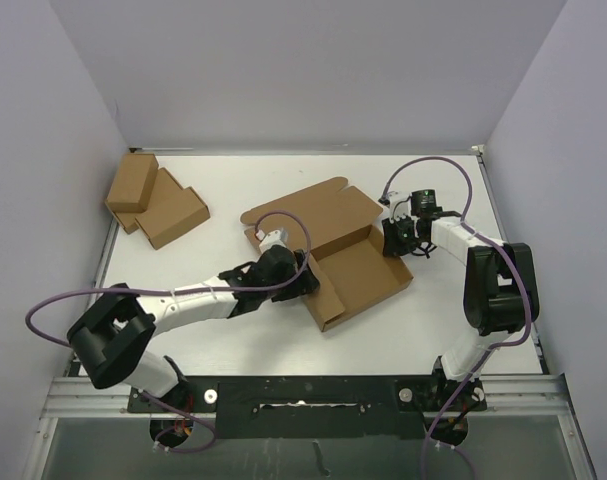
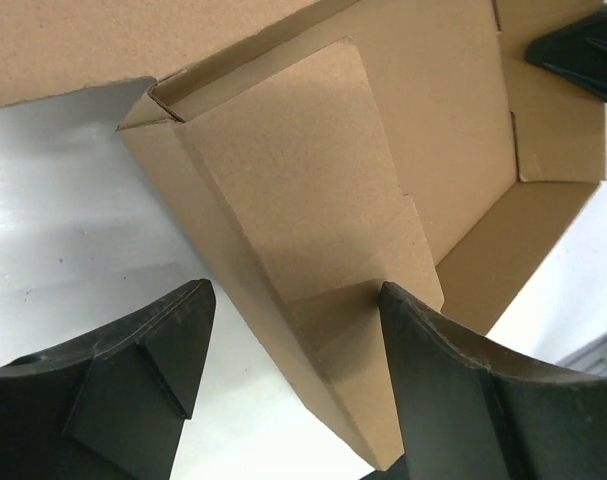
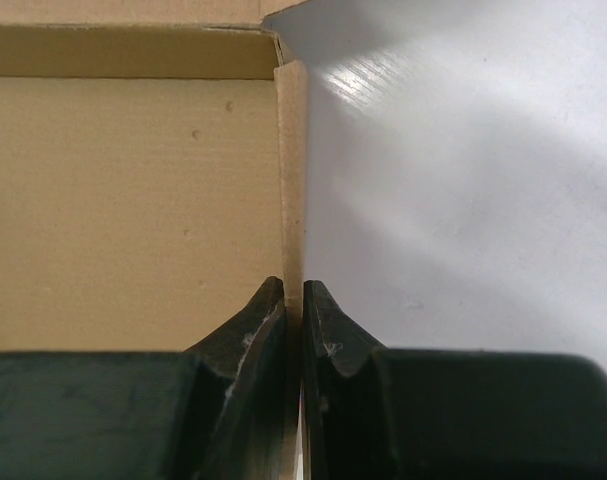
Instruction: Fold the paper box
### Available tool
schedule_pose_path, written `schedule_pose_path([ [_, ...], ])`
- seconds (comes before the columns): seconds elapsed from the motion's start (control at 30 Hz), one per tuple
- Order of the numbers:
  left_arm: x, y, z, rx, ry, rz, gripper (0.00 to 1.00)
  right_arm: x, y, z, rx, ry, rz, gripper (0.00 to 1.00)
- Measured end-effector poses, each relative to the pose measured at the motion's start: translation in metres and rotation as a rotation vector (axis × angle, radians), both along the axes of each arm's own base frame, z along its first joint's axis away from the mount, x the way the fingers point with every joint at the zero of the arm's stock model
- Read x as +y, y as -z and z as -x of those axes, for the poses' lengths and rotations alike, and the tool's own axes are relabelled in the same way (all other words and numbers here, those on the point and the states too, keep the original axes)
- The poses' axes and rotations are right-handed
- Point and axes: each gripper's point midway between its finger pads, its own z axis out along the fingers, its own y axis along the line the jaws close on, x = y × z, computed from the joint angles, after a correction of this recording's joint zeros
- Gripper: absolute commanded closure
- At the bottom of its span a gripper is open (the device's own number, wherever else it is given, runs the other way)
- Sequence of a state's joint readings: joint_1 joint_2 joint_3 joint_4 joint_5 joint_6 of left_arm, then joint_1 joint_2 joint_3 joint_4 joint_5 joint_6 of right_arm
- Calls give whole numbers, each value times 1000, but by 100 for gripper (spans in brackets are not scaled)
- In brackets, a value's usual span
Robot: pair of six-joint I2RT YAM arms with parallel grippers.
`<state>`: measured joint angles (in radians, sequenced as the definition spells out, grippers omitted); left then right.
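Note:
The paper box, a plain brown cardboard mailer, lies partly folded at mid-table, its lid flat toward the back. My left gripper is open at the box's left side. In the left wrist view its jaws straddle the doubled left wall: the right finger touches the inner flap and the left finger stands clear over the table. My right gripper is at the box's right side. In the right wrist view it is shut on the thin upright right wall, with the box floor to its left.
Two smaller brown cardboard boxes lie stacked at the back left corner. White walls close in the table at the back and both sides. The right arm's purple cable loops above the box's right end.

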<state>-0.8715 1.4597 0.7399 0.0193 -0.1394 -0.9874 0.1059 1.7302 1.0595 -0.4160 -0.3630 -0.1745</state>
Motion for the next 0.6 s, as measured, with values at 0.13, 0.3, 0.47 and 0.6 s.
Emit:
schedule_pose_path([
  [0.13,0,6,3,64,-70,-82,46,0,0,0,0,-1,2,96],
  [0.3,0,10,5,132,-147,-178,50,1,0,0,-1,-3,4,96],
  [0.47,1,19,8,179,-183,-238,47,2,0,0,-1,-5,4,96],
  [0.6,0,24,8,215,-204,-272,47,2,0,0,-1,-5,4,96],
])
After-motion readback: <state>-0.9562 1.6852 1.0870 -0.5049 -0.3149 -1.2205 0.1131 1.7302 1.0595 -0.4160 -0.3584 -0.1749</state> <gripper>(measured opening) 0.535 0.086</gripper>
